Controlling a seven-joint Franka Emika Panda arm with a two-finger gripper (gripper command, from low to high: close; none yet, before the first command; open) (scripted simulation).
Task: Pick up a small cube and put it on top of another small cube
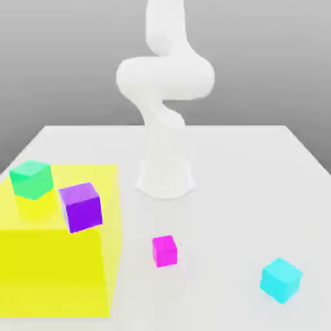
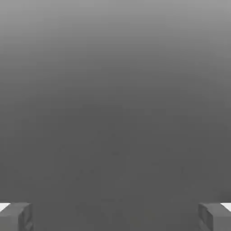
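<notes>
Pink cube (image 1: 165, 251) sits on the white table (image 1: 245, 194), in front of the arm base (image 1: 165, 178), nothing touching it. Gripper (image 2: 115, 216) jaws stand wide apart with nothing between them; fingertips (image 2: 16, 216) frame plain grey backdrop, no cube in that view, so the cube's offset from the gripper can't be read. Arm (image 1: 165, 77) rises from the base and bends overhead. Purple cube (image 1: 81, 207) lies toward the exterior view's left of the pink one, on top of a large translucent yellow block (image 1: 58, 278). Green cube (image 1: 31, 179) is further left. Cyan cube (image 1: 280, 279) sits well apart on the exterior view's right.
</notes>
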